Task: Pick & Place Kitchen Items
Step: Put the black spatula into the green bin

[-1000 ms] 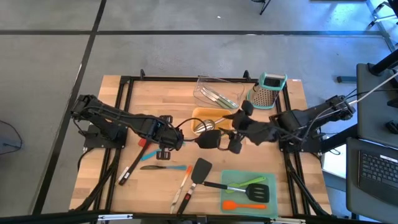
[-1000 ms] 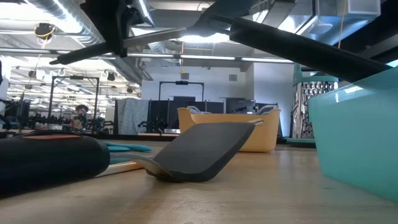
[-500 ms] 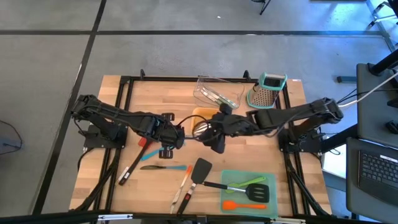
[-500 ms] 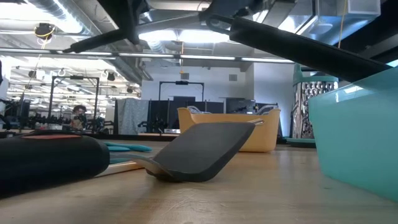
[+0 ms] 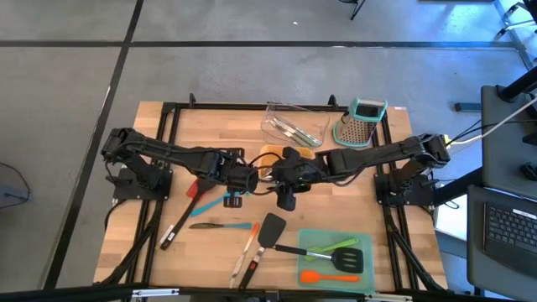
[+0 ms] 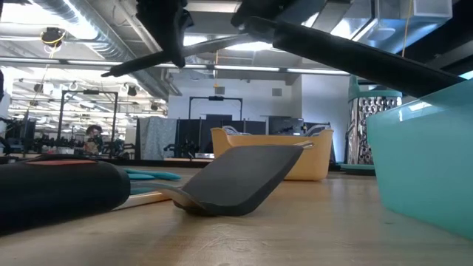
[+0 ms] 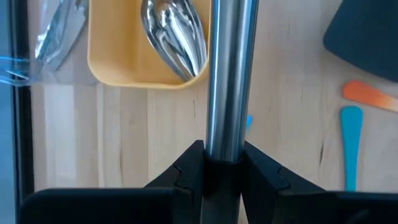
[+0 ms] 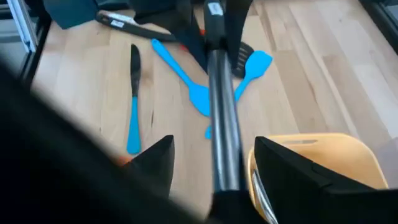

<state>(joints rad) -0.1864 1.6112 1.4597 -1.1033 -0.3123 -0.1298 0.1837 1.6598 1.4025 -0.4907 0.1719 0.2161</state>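
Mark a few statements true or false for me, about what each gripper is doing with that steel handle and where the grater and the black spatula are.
1. The left gripper has its jaws shut on the steel handle. True.
2. The right gripper is clamped tight on that handle. False: its jaws stand open on either side of it.
3. The box grater lies in the teal tray. False: it is on the table near the far edge; the tray holds a green spatula and an orange spatula.
4. A black spatula lies on the table beside the teal tray. True.
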